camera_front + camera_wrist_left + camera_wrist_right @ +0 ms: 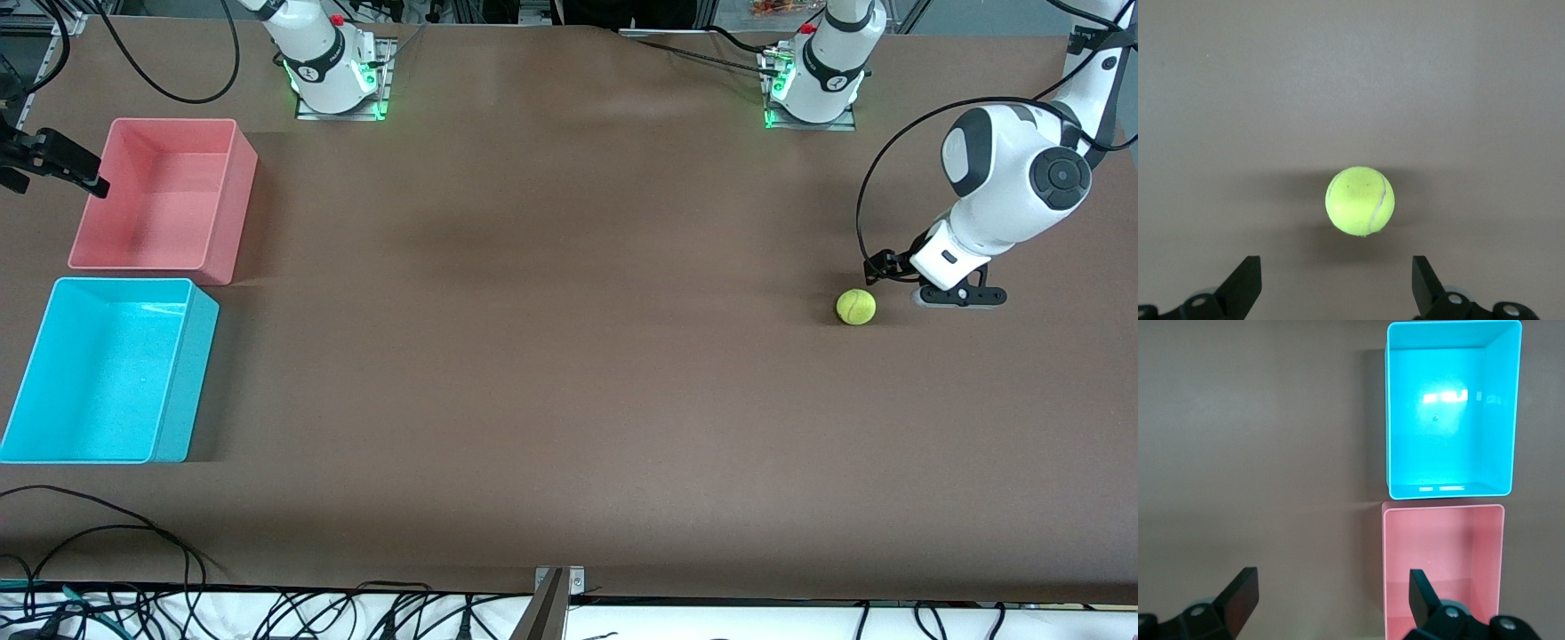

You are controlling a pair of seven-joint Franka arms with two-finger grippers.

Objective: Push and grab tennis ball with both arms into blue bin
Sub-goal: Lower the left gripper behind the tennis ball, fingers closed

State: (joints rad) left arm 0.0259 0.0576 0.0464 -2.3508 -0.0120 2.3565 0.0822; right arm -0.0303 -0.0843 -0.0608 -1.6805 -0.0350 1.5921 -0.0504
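Observation:
The yellow-green tennis ball (pixel 856 307) rests on the brown table toward the left arm's end. In the left wrist view the tennis ball (pixel 1360 200) lies just ahead of the fingertips, apart from them. My left gripper (pixel 885 265) (pixel 1336 280) is well above the table near the ball, open and holding nothing. The blue bin (pixel 182 382) (pixel 1451 433) stands empty at the right arm's end, near the front camera. Open and empty too, my right gripper (pixel 55 182) (pixel 1331 597) hovers at the outer rim of the pink bin.
A pink bin (pixel 227 204) (pixel 1438 573), also empty, stands beside the blue bin, farther from the front camera. Cables (pixel 133 533) trail along the table's front edge. A wide stretch of brown table (pixel 533 311) lies between the ball and the bins.

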